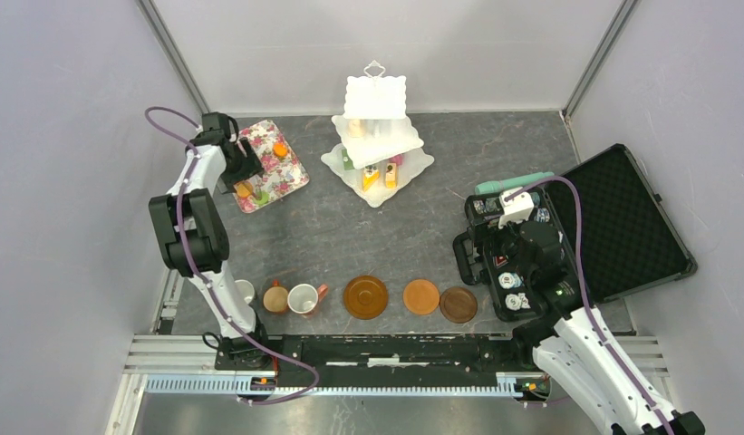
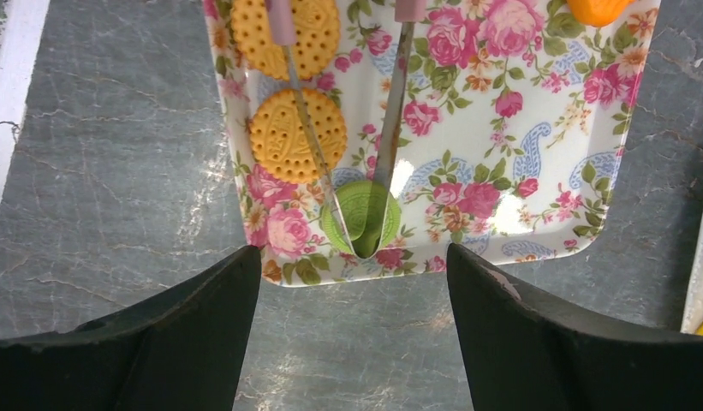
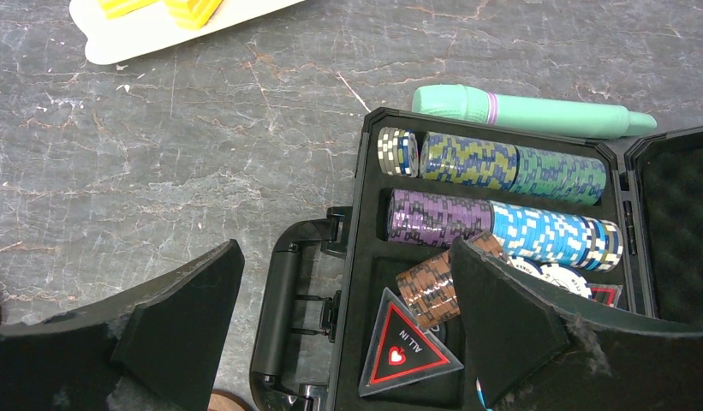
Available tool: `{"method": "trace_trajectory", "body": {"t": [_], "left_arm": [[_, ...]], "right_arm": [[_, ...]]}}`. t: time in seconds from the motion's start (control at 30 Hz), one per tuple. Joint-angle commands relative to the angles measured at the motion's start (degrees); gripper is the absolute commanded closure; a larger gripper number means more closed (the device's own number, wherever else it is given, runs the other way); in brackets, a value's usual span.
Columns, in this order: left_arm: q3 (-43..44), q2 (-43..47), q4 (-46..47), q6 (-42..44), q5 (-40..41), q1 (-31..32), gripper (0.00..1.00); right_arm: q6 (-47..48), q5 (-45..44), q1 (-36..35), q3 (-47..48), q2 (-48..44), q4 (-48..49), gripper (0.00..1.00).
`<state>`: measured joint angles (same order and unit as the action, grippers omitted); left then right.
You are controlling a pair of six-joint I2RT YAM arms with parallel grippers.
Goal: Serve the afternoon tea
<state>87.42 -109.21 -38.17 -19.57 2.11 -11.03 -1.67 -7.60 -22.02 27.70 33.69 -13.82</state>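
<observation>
Left gripper [image 1: 245,181] hung over the near end of the floral tray [image 1: 291,177] in the top view. The white stand [image 1: 377,136] stood at the back centre with toy cakes [image 1: 371,175] on its lowest tier. Three mugs [image 1: 275,297] and three saucers [image 1: 421,296] lined the near edge.

From the left wrist, its fingers [image 2: 202,325] stood wide apart and held nothing. Tongs [image 2: 392,128] lay on the tray, joined end at a green round cake [image 2: 348,205], beside two biscuits [image 2: 296,137].

From the right wrist, the right gripper [image 3: 348,265] gaped fully, empty, above the black case [image 3: 365,171] of poker chips [image 3: 467,160].
</observation>
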Motion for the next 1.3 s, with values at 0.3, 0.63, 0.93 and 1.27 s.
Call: {"method": "trace_trajectory", "body": {"t": [0.3,0.63,0.93,1.27], "left_arm": [[8.6,-6.8,-0.5,-3.5,8.2,1.9,0.22],[15.9,-14.5,-7.2,-4.9,11.9,4.0,0.27],[20.3,-17.9,-11.1,-3.9,14.1,4.4,0.36],[25.2,-21.9,-15.8,-1.7,18.0,6.3,0.38]], "right_arm": [[-0.6,0.2,-0.2,-0.5,-1.5,2.0,0.02],[-0.7,0.5,-0.2,-0.6,-1.9,2.2,0.02],[-0.9,0.8,-0.2,-0.6,-1.5,2.3,0.02],[-1.1,1.0,-0.2,-0.8,-1.7,2.3,0.02]]}}
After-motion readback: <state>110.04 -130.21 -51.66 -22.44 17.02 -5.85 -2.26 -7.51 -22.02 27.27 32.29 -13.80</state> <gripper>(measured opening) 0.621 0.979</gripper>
